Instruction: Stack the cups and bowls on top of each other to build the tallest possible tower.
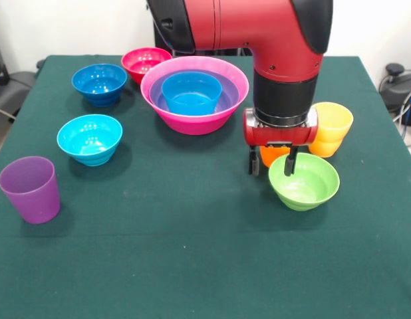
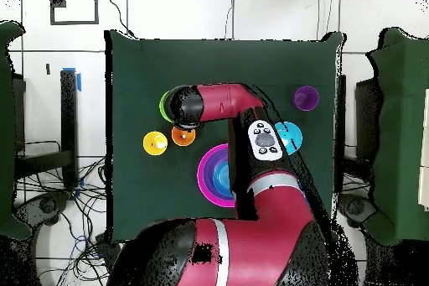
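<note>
End effector, fingers apart, is hanging over the far left rim of the lime green bowl at the worktop's right, and may be risking a slip or knocking the orange cup just behind.
</note>
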Motion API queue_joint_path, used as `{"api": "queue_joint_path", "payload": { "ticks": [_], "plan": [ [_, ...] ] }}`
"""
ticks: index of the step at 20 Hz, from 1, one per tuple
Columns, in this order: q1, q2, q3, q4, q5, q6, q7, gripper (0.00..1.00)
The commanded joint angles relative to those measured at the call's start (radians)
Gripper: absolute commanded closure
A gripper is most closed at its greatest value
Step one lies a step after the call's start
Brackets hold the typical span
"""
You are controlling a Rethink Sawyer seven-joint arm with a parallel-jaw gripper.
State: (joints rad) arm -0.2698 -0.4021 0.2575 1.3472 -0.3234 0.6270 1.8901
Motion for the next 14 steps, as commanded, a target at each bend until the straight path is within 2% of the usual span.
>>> {"api": "queue_joint_path", "payload": {
  "ticks": [1, 14],
  "plan": [
    [0.008, 0.032, 0.017, -0.034, -0.043, -0.073, 0.015, 0.00],
    [0.012, 0.053, 0.007, -0.039, -0.046, -0.108, 0.018, 0.00]
  ]
}}
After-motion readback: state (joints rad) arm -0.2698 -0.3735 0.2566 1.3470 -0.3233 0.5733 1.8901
